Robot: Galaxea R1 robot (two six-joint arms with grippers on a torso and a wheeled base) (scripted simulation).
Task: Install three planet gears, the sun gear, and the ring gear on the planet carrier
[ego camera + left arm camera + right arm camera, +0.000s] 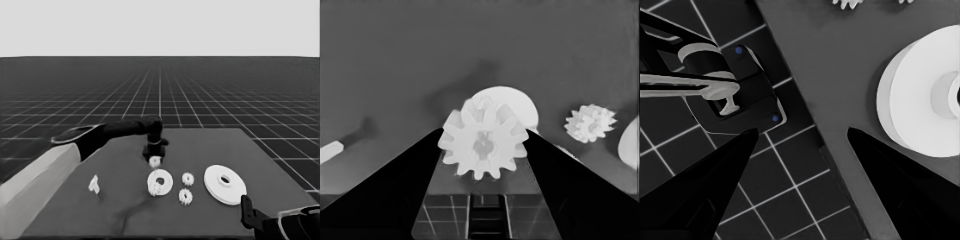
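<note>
The left gripper pinched a gear between its fingers, flat face toward the wrist camera, just beyond the smaller round part. The right gripper waited, fingers spread, at the near right corner.

On the tabletop, the smaller round part lies near the middle, with one gear on its near edge. Just behind it, the left hand holds a gear between its fingers, above the tabletop. Two more gears lie to the right of the smaller round part, one behind the other. Farther right lies the larger round part. A thin white piece lies well to the left. The right hand sits at the near right corner.
</note>
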